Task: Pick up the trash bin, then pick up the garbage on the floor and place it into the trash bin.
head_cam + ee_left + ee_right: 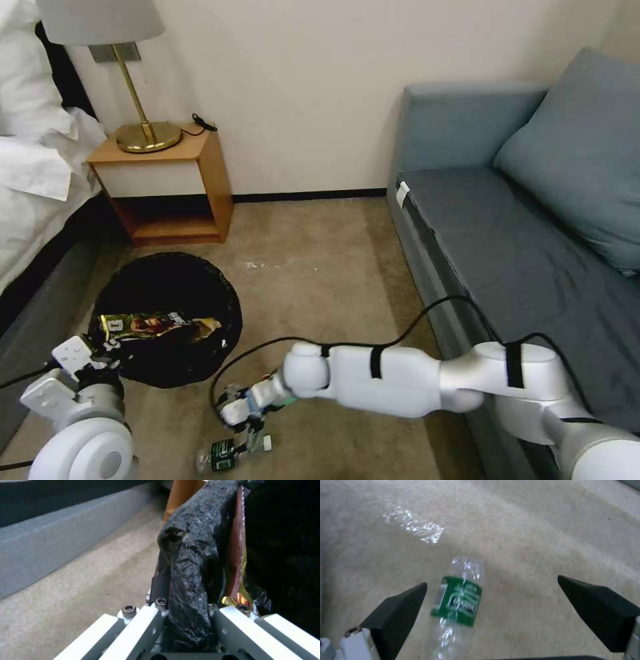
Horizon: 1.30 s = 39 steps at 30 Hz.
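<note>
Bottle (458, 600) lies on the carpet between the wide-spread, empty right gripper (491, 597), evidently positioned for pickup, while the left gripper (186, 620) pinches the trash bin (167, 280) rim, keeping it close.

The left gripper (186, 620) is clamped on the trash bin's (196, 555) rim, the black bag bunched between its white fingers (146, 627). Just inside the rim hangs a gold-brown wrapper (236, 555) (its shiny end touches one finger). Beige carpet (83, 580) runs beside it toward a grey bed base (50, 537).
</note>
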Tool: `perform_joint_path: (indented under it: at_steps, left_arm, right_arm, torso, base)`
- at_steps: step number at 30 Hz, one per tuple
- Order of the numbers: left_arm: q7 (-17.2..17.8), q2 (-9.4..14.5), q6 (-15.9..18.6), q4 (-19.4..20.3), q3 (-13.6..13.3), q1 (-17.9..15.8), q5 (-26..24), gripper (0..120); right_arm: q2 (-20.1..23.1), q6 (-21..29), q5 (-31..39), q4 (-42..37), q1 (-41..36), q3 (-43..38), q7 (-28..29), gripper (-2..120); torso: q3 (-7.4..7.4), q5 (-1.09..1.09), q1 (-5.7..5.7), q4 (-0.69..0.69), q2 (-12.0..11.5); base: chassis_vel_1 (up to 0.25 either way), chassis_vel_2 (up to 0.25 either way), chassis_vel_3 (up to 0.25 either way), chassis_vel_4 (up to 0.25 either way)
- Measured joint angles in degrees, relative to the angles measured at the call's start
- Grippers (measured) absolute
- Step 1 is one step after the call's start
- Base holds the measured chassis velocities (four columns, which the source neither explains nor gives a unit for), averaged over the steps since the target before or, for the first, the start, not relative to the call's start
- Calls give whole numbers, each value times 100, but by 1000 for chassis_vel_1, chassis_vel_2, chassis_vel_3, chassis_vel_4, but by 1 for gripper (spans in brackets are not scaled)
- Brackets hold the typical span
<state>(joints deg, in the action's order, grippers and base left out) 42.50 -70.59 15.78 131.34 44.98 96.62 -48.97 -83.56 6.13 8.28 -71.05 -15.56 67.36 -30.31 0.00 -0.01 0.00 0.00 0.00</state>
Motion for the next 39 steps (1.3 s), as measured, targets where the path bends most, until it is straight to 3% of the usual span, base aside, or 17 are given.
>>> perform_joint_path:
  at_steps: [11,19,39]
  left_arm:
    - [-9,-90,-2,43,33,42,44,3]
    - [-20,-137,-12,5,-1,36,91,3]
    - [-24,-133,-21,37,-8,56,107,3]
  right_arm:
    - [-365,134,-306,302,-221,285,271,100]
    - [-591,7,-594,1004,-400,259,215,100]
    - [-704,-147,-1053,1697,-728,55,91,100]
  torso:
    - [0,1,0,0,0]
    - [0,1,0,0,0]
    - [0,1,0,-1,0]
  base:
    - [0,0,0,0]
    - [0,0,0,0]
    - [0,0,0,0]
